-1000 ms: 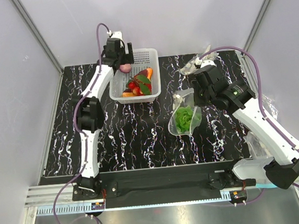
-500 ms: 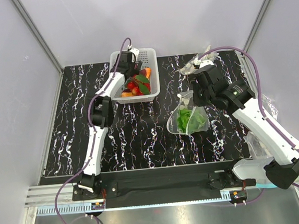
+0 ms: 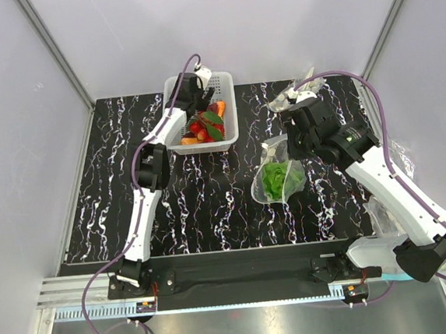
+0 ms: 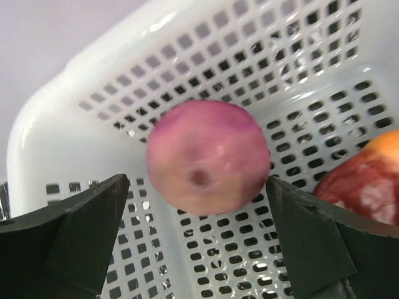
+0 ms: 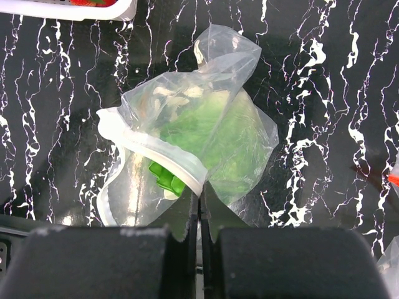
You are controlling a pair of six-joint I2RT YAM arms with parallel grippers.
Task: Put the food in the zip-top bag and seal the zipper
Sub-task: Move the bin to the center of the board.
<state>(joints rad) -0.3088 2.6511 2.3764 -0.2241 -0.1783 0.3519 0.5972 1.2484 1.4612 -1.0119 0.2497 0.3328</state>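
Note:
My left gripper (image 3: 194,101) reaches into the white lattice basket (image 3: 230,112). In the left wrist view it (image 4: 197,180) is open, and the round pink-purple bulb (image 4: 207,156) shows blurred just beyond the fingertips (image 4: 93,218) against the basket wall (image 4: 75,131). Red berries (image 3: 198,128) and dark-red and orange pieces (image 3: 218,109) lie in the basket. My right gripper (image 3: 282,148) is shut on the mouth edge of the clear zip-top bag (image 3: 279,179), which holds the green lettuce (image 5: 212,140). The zipper strip (image 5: 156,152) curves open.
Crumpled clear plastic (image 3: 298,90) lies at the back right behind the right arm, and more plastic (image 3: 387,215) lies at the right edge. The black marbled table (image 3: 203,208) has grey walls on three sides.
My left arm has stretched from above the basket's back left corner down into the basket, and its jaws now stand open round the bulb. The bag has swung a little under my right gripper.

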